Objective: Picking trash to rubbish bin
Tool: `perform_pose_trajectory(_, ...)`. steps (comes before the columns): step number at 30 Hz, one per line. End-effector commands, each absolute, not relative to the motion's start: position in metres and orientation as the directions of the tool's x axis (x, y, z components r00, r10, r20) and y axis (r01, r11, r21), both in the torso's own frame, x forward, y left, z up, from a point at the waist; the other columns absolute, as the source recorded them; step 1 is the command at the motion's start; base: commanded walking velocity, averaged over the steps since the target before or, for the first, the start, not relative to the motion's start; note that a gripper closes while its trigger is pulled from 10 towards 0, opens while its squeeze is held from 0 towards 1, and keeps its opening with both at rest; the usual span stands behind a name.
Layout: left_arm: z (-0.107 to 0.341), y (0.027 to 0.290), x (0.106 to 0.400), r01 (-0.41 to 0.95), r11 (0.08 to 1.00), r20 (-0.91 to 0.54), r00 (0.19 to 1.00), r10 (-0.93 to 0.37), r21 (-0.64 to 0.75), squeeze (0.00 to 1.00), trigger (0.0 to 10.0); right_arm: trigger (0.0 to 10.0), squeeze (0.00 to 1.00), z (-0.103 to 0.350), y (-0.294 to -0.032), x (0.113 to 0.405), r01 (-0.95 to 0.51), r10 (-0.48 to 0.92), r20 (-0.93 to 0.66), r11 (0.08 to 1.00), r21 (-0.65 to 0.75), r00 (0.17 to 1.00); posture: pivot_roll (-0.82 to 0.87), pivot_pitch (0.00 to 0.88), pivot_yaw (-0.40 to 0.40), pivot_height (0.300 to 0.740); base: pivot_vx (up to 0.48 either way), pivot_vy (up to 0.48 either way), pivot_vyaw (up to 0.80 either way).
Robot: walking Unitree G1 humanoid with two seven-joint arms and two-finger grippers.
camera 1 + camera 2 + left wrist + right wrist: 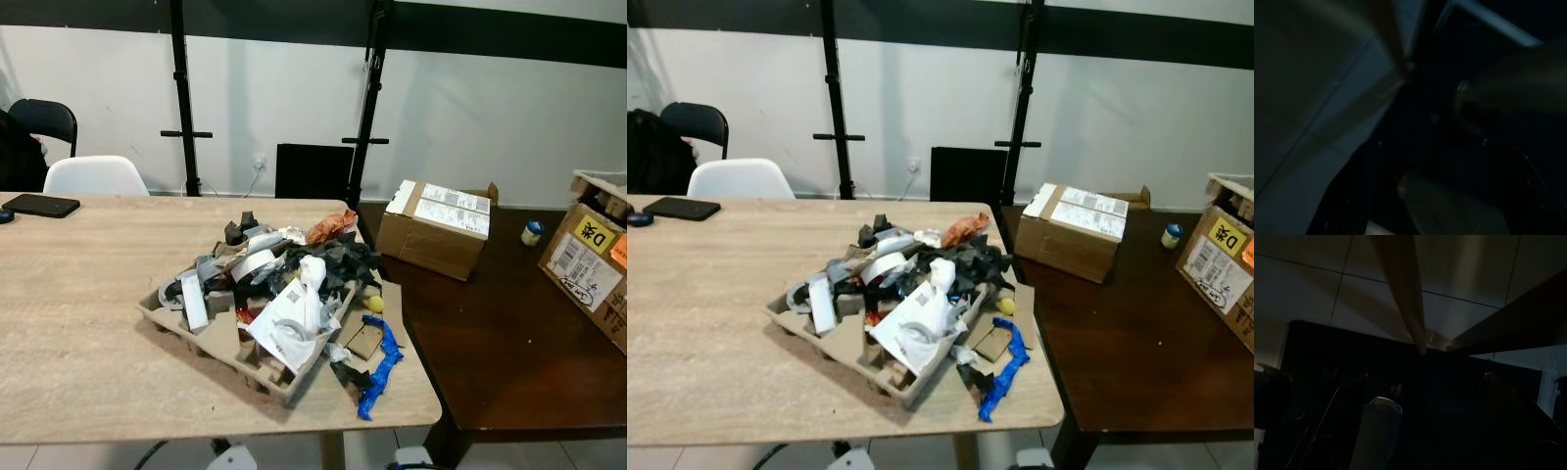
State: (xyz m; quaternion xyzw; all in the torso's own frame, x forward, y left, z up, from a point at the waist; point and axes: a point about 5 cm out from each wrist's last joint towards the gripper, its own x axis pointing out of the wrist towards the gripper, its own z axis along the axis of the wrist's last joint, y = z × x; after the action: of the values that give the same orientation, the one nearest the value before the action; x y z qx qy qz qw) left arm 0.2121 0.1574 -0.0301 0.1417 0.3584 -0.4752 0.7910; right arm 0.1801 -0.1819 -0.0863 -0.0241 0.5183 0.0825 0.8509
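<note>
Tool states cannot be told in dark wrist views; trash pile point(284, 294) covers the cardboard tray point(171, 323).

Matt wood-grain table point(88, 323) bearing rough pulp-cardboard tray point(196, 338) of crumpled paper scraps point(289, 318), beside a possibly plastic blue strip point(380, 372); dark table point(509, 343) showing glossy.

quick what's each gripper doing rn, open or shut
Left gripper: cannot be told; its wrist view is too dark.
Right gripper: cannot be told; its wrist view is dark too.
</note>
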Motion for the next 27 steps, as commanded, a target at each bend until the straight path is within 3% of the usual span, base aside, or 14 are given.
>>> perform_pose_trajectory(1, -0.020, 0.151, 0.212, 0.887, 0.435, -0.682, 0.224, -0.696, -0.153, 0.00, 10.0, 10.0, 0.00, -0.087, -0.185, 0.178, -0.168, 0.111, -0.884, 0.985, 0.037, 0.455, 0.11, 0.000, -0.044, 0.740, 0.000, 0.000, 0.00)
perform_pose_trajectory(7, -0.024, 0.151, 0.216, 0.875, 0.473, -0.701, 0.272, -0.660, -0.106, 0.00, 10.0, 10.0, 0.00, -0.088, -0.184, 0.175, -0.182, 0.113, -0.889, 0.983, 0.034, 0.444, 0.11, 0.000, -0.044, 0.740, 0.000, 0.000, 0.00)
perform_pose_trajectory(10, -0.053, 0.166, 0.205, 0.785, 0.618, -0.805, 0.338, -0.487, -0.045, 0.00, 10.0, 10.0, 0.00, -0.091, -0.180, 0.170, -0.200, 0.114, -0.902, 0.979, 0.032, 0.417, 0.10, 0.000, -0.043, 0.740, 0.000, 0.000, 0.00)
perform_pose_trajectory(11, -0.065, 0.176, 0.195, 0.724, 0.689, -0.863, 0.336, -0.378, -0.020, 0.00, 10.0, 10.0, 0.00, -0.092, -0.179, 0.169, -0.200, 0.114, -0.903, 0.979, 0.033, 0.413, 0.10, 0.000, -0.044, 0.740, 0.000, 0.000, 0.00)
perform_pose_trajectory(12, -0.065, 0.176, 0.195, 0.724, 0.689, -0.863, 0.336, -0.378, -0.020, 0.00, 10.0, 10.0, 0.00, -0.092, -0.179, 0.169, -0.200, 0.114, -0.903, 0.979, 0.033, 0.413, 0.10, 0.000, -0.044, 0.740, 0.000, 0.000, 0.00)
perform_pose_trajectory(13, -0.078, 0.190, 0.178, 0.651, 0.759, -0.924, 0.302, -0.235, 0.020, 0.00, 10.0, 10.0, 0.00, -0.091, -0.178, 0.170, -0.199, 0.114, -0.903, 0.980, 0.032, 0.414, 0.10, 0.000, -0.046, 0.740, 0.000, 0.000, 0.00)
perform_pose_trajectory(14, -0.082, 0.194, 0.171, 0.615, 0.788, -0.939, 0.292, -0.183, 0.038, 0.00, 10.0, 10.0, 0.00, -0.091, -0.178, 0.171, -0.194, 0.111, -0.901, 0.981, 0.030, 0.419, 0.10, 0.000, -0.048, 0.740, 0.000, 0.000, 0.00)
perform_pose_trajectory(16, -0.082, 0.194, 0.171, 0.615, 0.788, -0.939, 0.292, -0.183, 0.038, 0.00, 10.0, 10.0, 0.00, -0.091, -0.178, 0.171, -0.194, 0.111, -0.901, 0.981, 0.030, 0.419, 0.10, 0.000, -0.048, 0.740, 0.000, 0.000, 0.00)
perform_pose_trajectory(21, -0.089, 0.196, 0.160, 0.412, 0.911, -0.936, 0.329, -0.122, 0.027, 0.00, 10.0, 10.0, 0.00, -0.086, -0.182, 0.182, -0.167, 0.086, -0.888, 0.986, 0.010, 0.452, 0.10, 0.000, -0.056, 0.740, 0.000, 0.000, 0.00)
perform_pose_trajectory(27, -0.092, 0.191, 0.159, 0.426, 0.903, -0.928, 0.354, -0.117, 0.048, 0.00, 10.0, 10.0, 0.00, -0.084, -0.180, 0.185, -0.177, 0.096, -0.882, 0.984, 0.014, 0.461, 0.10, 0.000, -0.061, 0.740, 0.000, 0.000, 0.00)
